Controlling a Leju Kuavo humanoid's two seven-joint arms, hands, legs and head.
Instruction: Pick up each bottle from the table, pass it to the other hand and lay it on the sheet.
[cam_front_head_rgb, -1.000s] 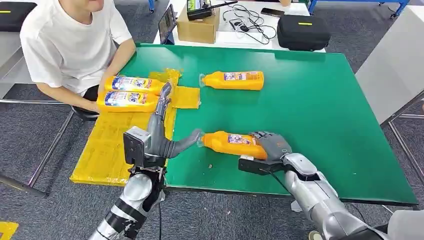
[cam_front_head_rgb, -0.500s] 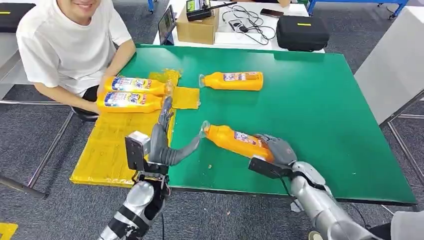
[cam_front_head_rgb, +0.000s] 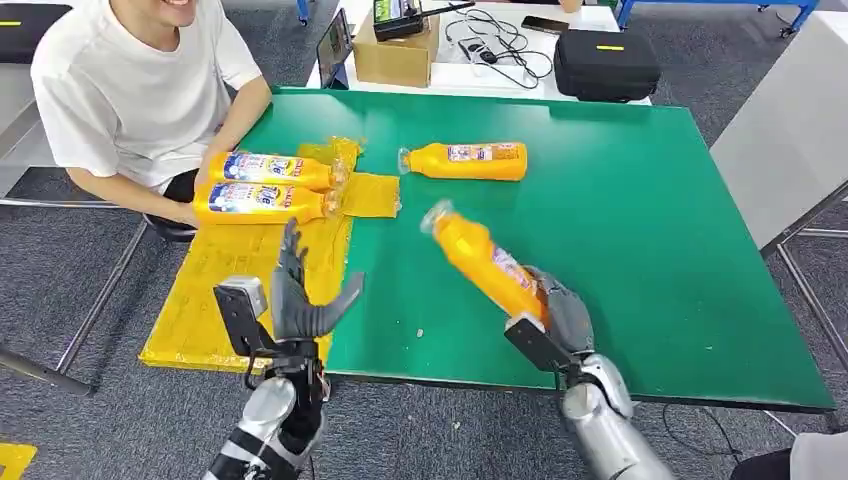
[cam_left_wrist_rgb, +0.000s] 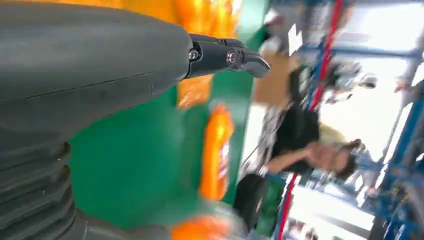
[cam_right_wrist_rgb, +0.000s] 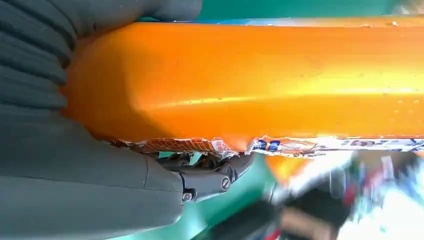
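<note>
Head view — right hand (cam_front_head_rgb: 560, 312) clamped on the base of the raised bottle (cam_front_head_rgb: 484, 262), cap tilted toward 10 o'clock; left hand (cam_front_head_rgb: 300, 300) fingers apart, empty. Advice: bring the neck into that palm before letting go. Bottles: four — two on the sheet (cam_front_head_rgb: 215, 285), one on the table (cam_front_head_rgb: 620, 200), one held.
Left wrist view — fingers (cam_left_wrist_rgb: 230, 56) apart.
Right wrist view — fingers (cam_right_wrist_rgb: 35, 45) wrapped round the orange body.

A: In the head view we see bright, even light from above; the green worktop (cam_front_head_rgb: 640, 200) is sharp and shows only soft, short shadows.

B: We agree. In the left wrist view the far side is strongly blurred and the windows are overexposed to white.

A: In the right wrist view the orange bottle (cam_right_wrist_rgb: 260, 80) has a long glare stripe, and the background below it is smeared and out of focus.
</note>
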